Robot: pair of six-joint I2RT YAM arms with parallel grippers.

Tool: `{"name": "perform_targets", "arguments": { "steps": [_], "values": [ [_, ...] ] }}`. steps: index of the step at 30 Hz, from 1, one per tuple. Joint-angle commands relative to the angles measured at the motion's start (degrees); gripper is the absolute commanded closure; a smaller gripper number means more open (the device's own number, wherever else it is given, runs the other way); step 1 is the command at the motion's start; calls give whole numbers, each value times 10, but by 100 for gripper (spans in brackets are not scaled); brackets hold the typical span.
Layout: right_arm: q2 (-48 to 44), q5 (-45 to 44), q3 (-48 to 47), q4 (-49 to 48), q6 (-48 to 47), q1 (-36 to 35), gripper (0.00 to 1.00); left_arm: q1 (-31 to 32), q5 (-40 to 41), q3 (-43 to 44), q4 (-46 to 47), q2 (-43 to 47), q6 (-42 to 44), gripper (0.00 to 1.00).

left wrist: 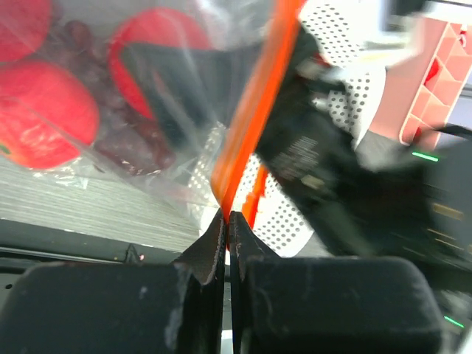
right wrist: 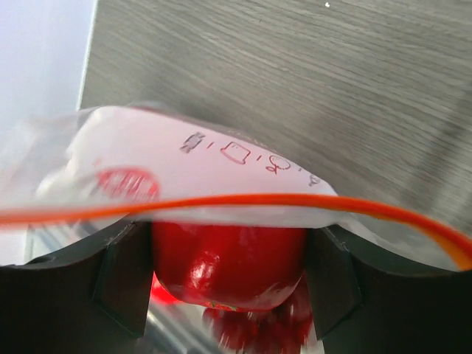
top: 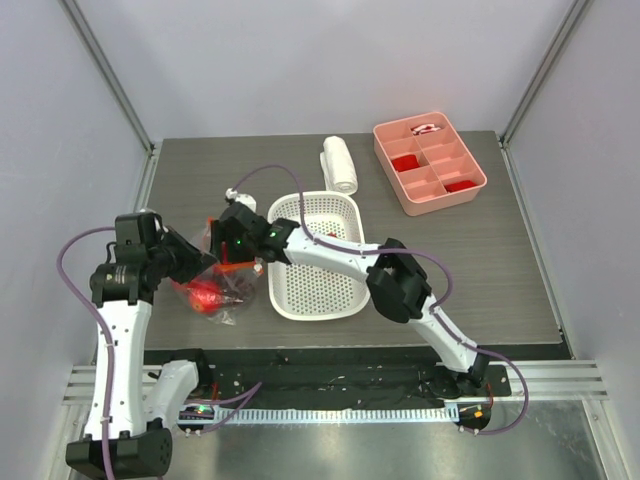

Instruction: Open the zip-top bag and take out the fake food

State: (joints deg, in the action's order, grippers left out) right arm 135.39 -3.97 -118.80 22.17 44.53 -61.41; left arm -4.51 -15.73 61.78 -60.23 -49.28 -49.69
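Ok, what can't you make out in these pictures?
Top view: how many fake food pieces; the right arm and zip-top bag cover them.
Right wrist view: what lies under the red fruit at the right end effector; blurred, cut by the bottom edge.
Left wrist view: the dark shape right of the left end effector; blurred.

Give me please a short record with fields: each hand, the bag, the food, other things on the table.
left hand: shut, pinching the orange zip strip
zip-top bag: left of the white basket
right hand: at the bag's mouth, fingers on both sides of a red fruit; grip not certain
fake food: inside the bag
far side: pink tray, white roll
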Motion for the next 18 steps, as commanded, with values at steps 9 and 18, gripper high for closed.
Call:
{"name": "perform_targets", "arguments": {
  "steps": [9, 18],
  "values": [
    [-184, 120, 15, 101, -61, 33, 98, 2, 42, -36, 8, 28, 36, 100],
    [-290, 76, 111, 201, -128, 127, 94, 1, 50, -36, 7, 31, 28, 100]
  ]
}}
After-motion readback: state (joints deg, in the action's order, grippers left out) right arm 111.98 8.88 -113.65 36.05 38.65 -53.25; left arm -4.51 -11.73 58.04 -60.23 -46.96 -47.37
